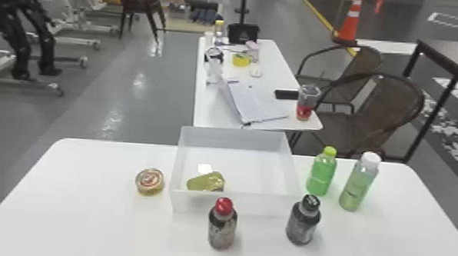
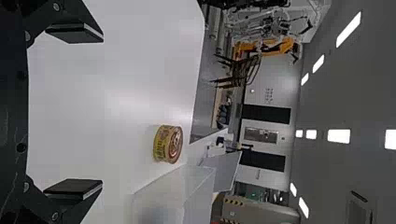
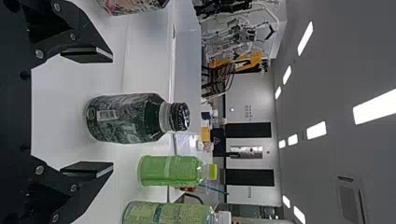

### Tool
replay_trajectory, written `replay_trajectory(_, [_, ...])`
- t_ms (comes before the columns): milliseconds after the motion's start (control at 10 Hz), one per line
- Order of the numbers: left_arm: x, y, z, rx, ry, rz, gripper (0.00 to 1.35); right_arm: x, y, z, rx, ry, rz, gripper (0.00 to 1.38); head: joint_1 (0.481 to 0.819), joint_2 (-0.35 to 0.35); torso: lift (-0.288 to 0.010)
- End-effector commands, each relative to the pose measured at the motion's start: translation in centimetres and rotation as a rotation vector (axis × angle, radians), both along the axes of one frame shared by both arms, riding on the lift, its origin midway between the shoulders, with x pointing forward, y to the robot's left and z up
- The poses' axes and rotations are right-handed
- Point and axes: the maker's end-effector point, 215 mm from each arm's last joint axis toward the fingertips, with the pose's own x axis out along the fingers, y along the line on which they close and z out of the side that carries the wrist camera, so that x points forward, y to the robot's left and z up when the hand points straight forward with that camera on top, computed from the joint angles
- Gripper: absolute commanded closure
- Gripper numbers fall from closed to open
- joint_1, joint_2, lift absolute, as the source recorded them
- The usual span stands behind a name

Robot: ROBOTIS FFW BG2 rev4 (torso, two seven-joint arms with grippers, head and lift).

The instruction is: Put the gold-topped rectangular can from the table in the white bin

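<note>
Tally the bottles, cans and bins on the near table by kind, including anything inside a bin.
Bottles: 4 (red-capped bottle, black-capped bottle, lime-capped bottle, white-capped bottle)
Cans: 2 (round can on the table, gold-topped rectangular can in the bin)
Bins: 1 (white bin)
Total: 7
</note>
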Motion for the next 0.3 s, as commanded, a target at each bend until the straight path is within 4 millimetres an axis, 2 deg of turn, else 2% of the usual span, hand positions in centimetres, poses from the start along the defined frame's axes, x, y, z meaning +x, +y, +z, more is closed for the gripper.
replay_trajectory(0, [-0.13, -0.22, -0.1, -0.005, 0.001, -0.001, 0.19, -0.06, 0.02, -0.07, 0.001, 0.002, 0.0, 0.44, 0.549, 0.0, -0.1])
replay_trajectory(200, [-0.11, -0.39, -0.11, -0.008, 0.001, -0.003, 0.19, -0.12, 0.01, -0.13, 0.002, 0.003, -0.001, 0.44, 0.549, 0.0, -0.1])
